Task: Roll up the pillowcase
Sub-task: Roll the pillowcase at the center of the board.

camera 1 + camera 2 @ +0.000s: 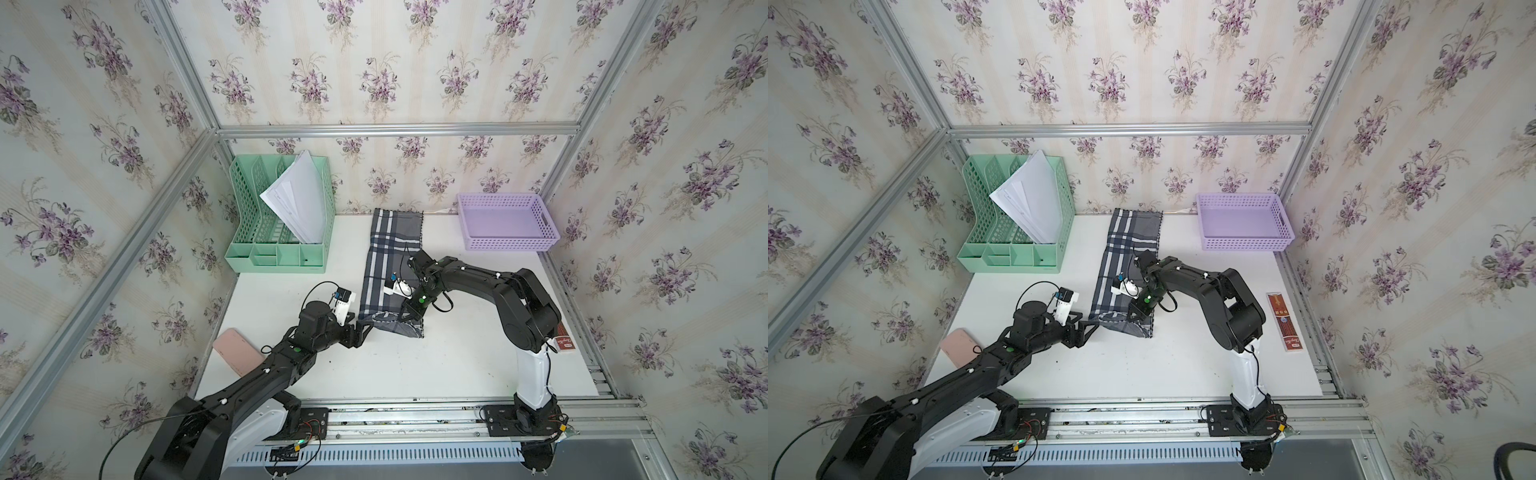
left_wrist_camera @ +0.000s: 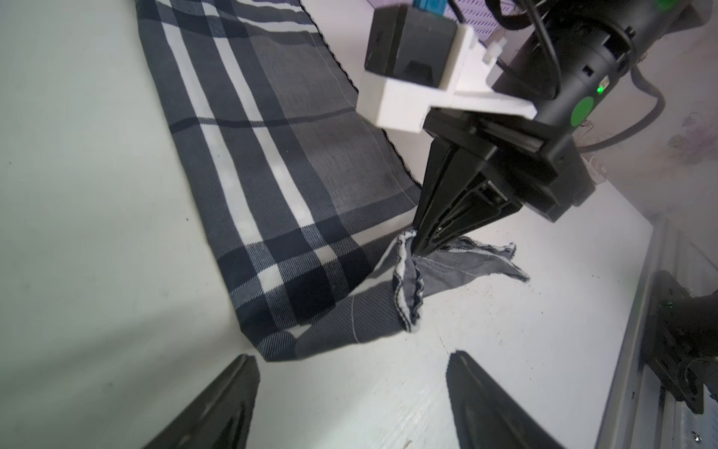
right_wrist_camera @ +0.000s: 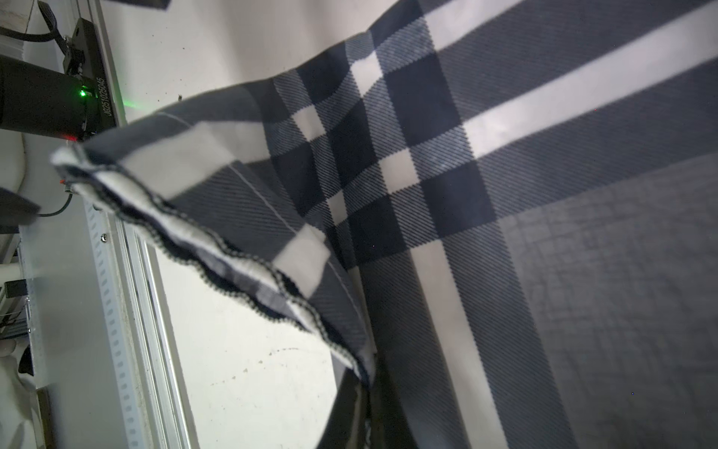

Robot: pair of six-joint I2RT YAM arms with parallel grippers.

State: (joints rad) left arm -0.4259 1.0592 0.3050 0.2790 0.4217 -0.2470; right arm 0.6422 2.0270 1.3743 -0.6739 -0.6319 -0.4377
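Barely begun: the pillowcase (image 1: 390,257) lies unrolled, its near hem pinched in the closed right hand (image 2: 419,239). The left hand (image 2: 353,357) stands open and empty.

From where I stand only "JG251025045" reads clearly, on the black base plate (image 3: 93,58); the red box's (image 1: 1283,322) lettering is too small.
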